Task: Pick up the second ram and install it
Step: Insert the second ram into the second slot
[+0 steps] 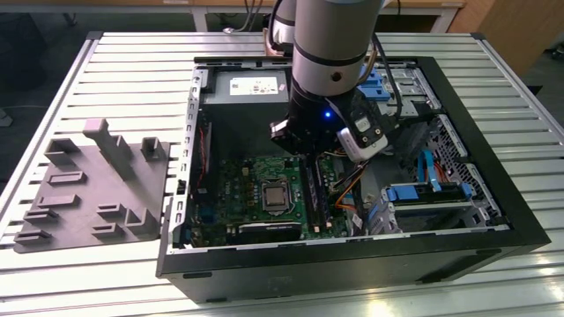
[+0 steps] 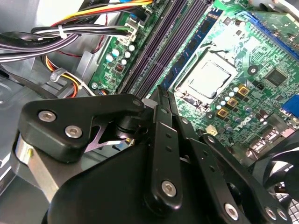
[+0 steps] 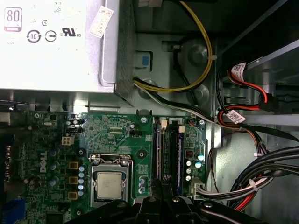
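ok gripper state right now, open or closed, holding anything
gripper: fingers shut together over the motherboard's memory slots; whether the second ram is pinched between them cannot be told.

Arm (image 1: pixel 328 59) upright, wrist down

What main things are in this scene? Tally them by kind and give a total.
Computer case: 1
Motherboard: 1
Processor: 1
Power supply: 1
Grey fixture tray: 1
Robot arm: 1
Total: 6
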Robot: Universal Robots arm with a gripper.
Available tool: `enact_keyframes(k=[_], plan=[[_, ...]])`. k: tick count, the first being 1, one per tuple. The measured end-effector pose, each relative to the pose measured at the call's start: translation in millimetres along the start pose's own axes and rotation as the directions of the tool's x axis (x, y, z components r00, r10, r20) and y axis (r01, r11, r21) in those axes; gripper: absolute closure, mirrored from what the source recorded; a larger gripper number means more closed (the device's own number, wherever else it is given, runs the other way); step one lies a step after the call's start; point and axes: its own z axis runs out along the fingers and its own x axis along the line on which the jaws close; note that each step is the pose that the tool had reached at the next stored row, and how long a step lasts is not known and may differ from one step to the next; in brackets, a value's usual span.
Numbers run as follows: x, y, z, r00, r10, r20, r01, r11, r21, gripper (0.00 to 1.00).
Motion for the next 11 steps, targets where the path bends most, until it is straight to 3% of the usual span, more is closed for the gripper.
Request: enact_keyframes(k=[11], plan=[[-0.7,-1.0,0.9,1.0,0.0,0.0,0.0,1.0,0.0,0.88]])
